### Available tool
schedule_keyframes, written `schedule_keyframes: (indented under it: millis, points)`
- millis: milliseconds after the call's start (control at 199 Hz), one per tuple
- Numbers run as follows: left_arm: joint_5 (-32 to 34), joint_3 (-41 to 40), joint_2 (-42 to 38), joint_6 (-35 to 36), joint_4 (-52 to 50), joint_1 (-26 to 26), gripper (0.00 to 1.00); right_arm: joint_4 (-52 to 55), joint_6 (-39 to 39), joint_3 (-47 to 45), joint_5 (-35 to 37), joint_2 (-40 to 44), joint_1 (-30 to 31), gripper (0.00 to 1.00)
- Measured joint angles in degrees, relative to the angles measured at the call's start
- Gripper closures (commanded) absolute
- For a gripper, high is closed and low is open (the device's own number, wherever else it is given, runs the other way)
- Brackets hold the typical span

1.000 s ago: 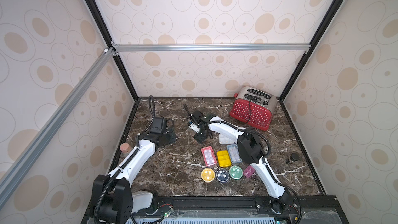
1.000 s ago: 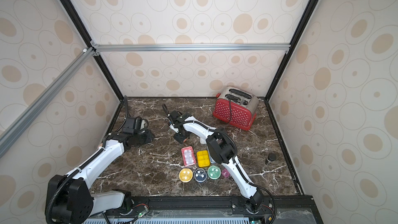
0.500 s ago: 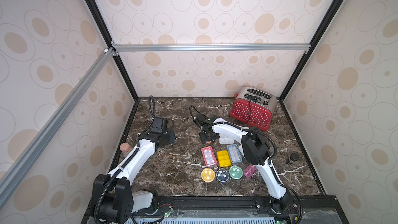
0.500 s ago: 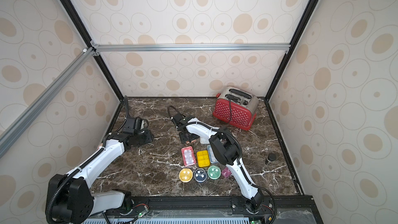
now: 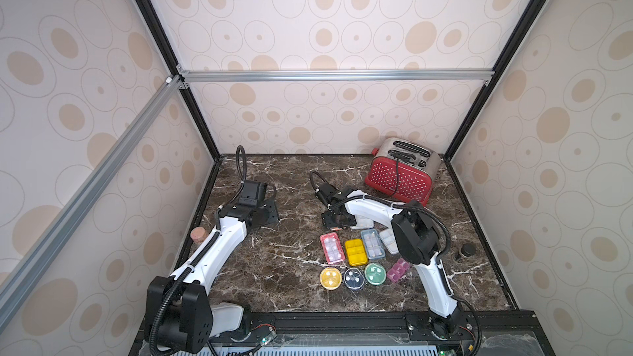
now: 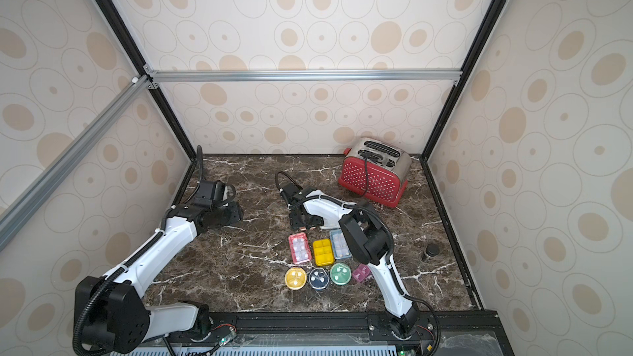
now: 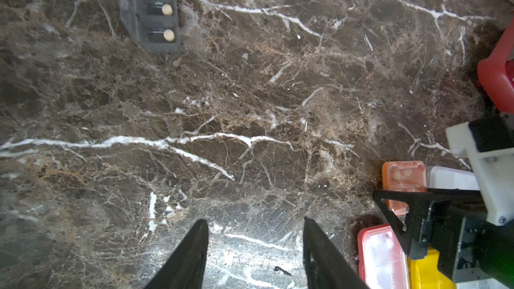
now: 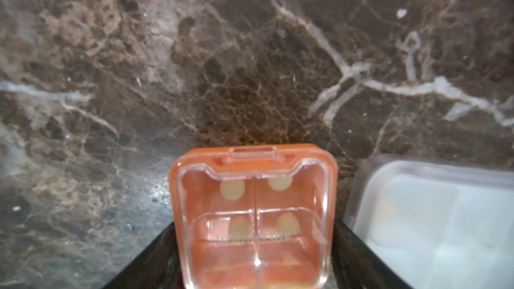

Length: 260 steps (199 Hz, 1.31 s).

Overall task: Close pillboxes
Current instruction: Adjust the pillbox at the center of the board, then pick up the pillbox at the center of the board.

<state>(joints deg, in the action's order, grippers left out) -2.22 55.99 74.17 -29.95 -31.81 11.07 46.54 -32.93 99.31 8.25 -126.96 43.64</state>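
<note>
- On the marble tabletop [image 5: 274, 268], in both top views, the pillboxes lie right of the middle, toward the near edge: a red pillbox [image 5: 331, 248], a yellow pillbox [image 5: 356, 251] and a blue pillbox [image 5: 372, 244] side by side, and nearer the edge a row of a yellow round pillbox [image 5: 331, 278], a navy round pillbox [image 5: 354, 278], a green round pillbox [image 5: 375, 273] and a purple pillbox [image 5: 398, 270].
- The right gripper [image 5: 335, 223] is down at the tabletop just beyond the red pillbox; the left gripper [image 5: 269, 214] hangs over the left half, well apart from the group. A red toaster [image 6: 373, 176] stands in the far right corner.
- In the left wrist view, the left gripper's jaws are spread, with bare marble between them. A dark pillbox [image 7: 150, 9] lies off on its own (three pale pills show in it), and an orange pillbox [image 7: 403, 182] lies just beside a white pillbox [image 7: 450, 179].
- In the right wrist view, the orange pillbox sits between the right gripper's fingers [image 8: 155, 268], its clear lid down over four pale pills; the jaws stand wide at its two sides, and whether they press its walls I cannot tell.
</note>
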Motion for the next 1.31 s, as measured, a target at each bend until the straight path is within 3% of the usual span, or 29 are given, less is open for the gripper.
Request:
schedule_keyframes:
  millis: [226, 387, 668, 869, 1110, 1306]
  points:
    - [3.2, 6.8, 3.6, 2.1, -1.1, -0.9, 0.31, 0.6, 2.0, 0.0, -3.4, 2.1, 0.0, 0.07]
    - [5.9, 10.7, 7.1, 2.6, -1.7, -5.5, 0.29, 0.1, 3.5, 0.0, -7.4, 7.3, 0.0, 0.09]
    - [11.4, 20.1, 21.5, 3.2, -2.7, -13.1, 0.41, -2.3, 5.0, -1.9, -13.1, 13.8, 0.0, 0.13]
    - [13.0, 27.7, 32.6, 4.4, -4.0, -14.7, 0.51, -2.7, 5.2, -6.3, -14.7, 14.1, 0.0, 0.14]
    - [12.6, 37.3, 42.2, 5.6, -6.2, -15.9, 0.54, -3.3, 5.3, -7.4, -15.7, 14.1, 0.0, 0.15]
    - [11.5, 39.2, 46.0, 6.1, -6.8, -17.2, 0.61, -3.9, 5.3, -7.4, -16.3, 14.1, -0.4, 0.16]
